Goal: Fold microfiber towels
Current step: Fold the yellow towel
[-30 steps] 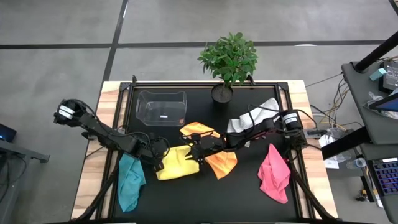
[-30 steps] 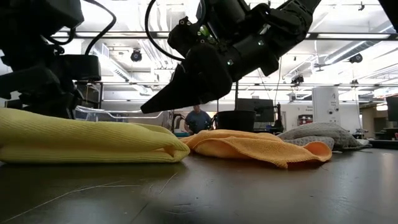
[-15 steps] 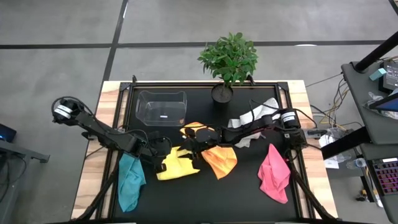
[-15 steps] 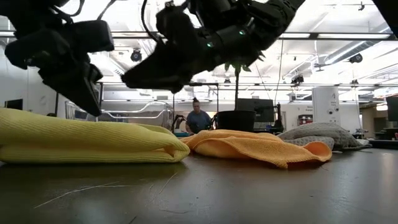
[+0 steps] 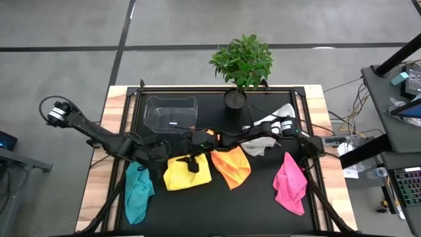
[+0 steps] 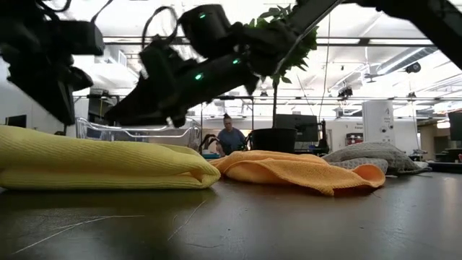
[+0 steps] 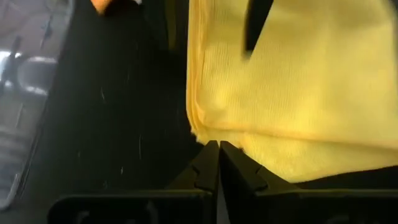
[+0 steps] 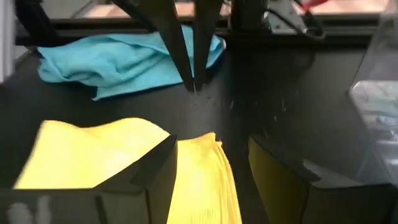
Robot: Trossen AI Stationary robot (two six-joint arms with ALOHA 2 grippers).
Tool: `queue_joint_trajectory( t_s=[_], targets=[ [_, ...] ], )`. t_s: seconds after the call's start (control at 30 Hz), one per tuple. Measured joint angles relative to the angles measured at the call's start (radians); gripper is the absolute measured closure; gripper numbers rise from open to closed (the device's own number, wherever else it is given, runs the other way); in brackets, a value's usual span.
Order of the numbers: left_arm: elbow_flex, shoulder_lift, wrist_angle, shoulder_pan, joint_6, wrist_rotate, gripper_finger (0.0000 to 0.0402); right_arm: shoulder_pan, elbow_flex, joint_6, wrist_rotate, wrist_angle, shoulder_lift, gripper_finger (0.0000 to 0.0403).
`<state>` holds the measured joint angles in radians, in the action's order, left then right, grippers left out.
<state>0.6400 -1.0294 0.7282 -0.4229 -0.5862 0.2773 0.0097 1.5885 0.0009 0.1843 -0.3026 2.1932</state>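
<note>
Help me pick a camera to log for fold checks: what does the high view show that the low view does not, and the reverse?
Only the high view shows the teal towel, pink towel and the potted plant's leaves whole. Only the low view shows the yellow towel's stacked folded layers edge-on, and a person in the room behind. Both share the yellow towel, orange towel, white-grey towel and clear box.

Folded yellow towel (image 6: 101,166) lies flat on the dark table (image 6: 289,224), its edge touching a rumpled orange towel (image 6: 296,170); a white-grey towel (image 6: 372,154) sits behind. Right gripper (image 6: 126,115) hangs above the yellow towel, not touching; left gripper (image 6: 61,115) at frame's left edge. A person (image 6: 229,137) stands far behind.
</note>
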Motion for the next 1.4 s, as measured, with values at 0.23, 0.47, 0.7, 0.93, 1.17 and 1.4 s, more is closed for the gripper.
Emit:
queue_joint_trajectory(
  t_s=[0.23, 0.47, 0.7, 0.93, 1.17, 1.4],
  targets=[
    [-0.012, 0.136, -0.004, -0.001, 0.029, 0.051, 0.0402, -0.008, 0.234, -0.027, 0.064, 0.196, 0.145, 0.0226],
    [-0.012, 0.169, -0.007, -0.002, 0.048, 0.053, 0.0402, -0.009, 0.436, -0.079, 0.07, 0.404, 0.27, 0.0239],
    [-0.013, 0.138, -0.009, -0.003, 0.052, 0.053, 0.0402, -0.009, 0.464, -0.109, 0.07, 0.462, 0.275, 0.0277],
    [-0.013, 0.084, -0.009, -0.003, 0.052, 0.053, 0.0402, -0.008, 0.464, -0.117, 0.07, 0.463, 0.269, 0.0335],
    [-0.013, 0.043, -0.007, -0.003, 0.051, 0.053, 0.0402, -0.008, 0.465, -0.116, 0.07, 0.47, 0.262, 0.0367],
    [-0.013, 0.03, -0.008, -0.003, 0.044, 0.05, 0.0402, -0.008, 0.465, -0.117, 0.07, 0.483, 0.246, 0.0369]
  ],
)
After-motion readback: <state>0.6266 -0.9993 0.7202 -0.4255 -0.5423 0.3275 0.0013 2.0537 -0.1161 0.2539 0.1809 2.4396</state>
